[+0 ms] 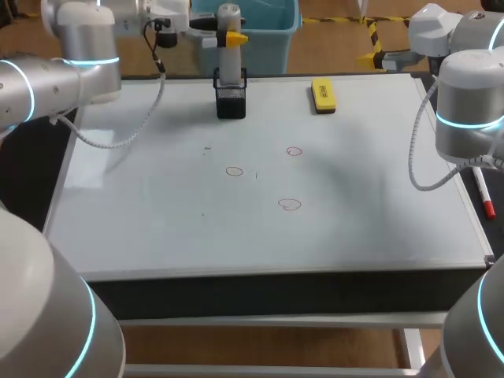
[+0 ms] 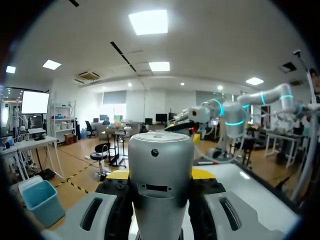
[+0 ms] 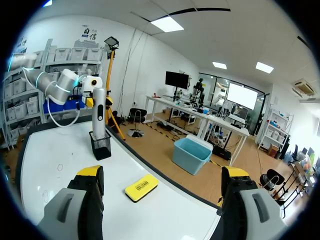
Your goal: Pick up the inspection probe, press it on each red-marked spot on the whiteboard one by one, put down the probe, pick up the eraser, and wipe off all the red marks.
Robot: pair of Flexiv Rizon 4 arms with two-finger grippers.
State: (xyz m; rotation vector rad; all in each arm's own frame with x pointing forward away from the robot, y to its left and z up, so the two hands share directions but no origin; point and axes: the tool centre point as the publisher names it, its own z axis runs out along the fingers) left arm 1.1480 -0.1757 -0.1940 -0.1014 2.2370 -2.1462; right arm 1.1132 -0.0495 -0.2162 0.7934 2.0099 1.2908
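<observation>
The silver inspection probe (image 1: 229, 47) stands upright in a black mesh holder (image 1: 231, 102) at the back of the whiteboard (image 1: 157, 205). My left gripper (image 1: 230, 37) is shut on the probe's upper part; in the left wrist view the probe (image 2: 160, 155) fills the space between the yellow tips of my left gripper (image 2: 161, 174). Three red circles (image 1: 294, 151), (image 1: 234, 171), (image 1: 290, 205) are drawn mid-board. The yellow eraser (image 1: 323, 94) lies at the back right. My right gripper (image 3: 162, 175) is open and empty, off the board's back right corner, with the eraser (image 3: 141, 187) ahead of it.
A red-capped marker pen (image 1: 483, 193) lies along the table's right edge. From the right wrist view the holder (image 3: 101, 145) and the probe (image 3: 99, 112) stand beyond the eraser, with my left arm (image 3: 55, 85) behind them.
</observation>
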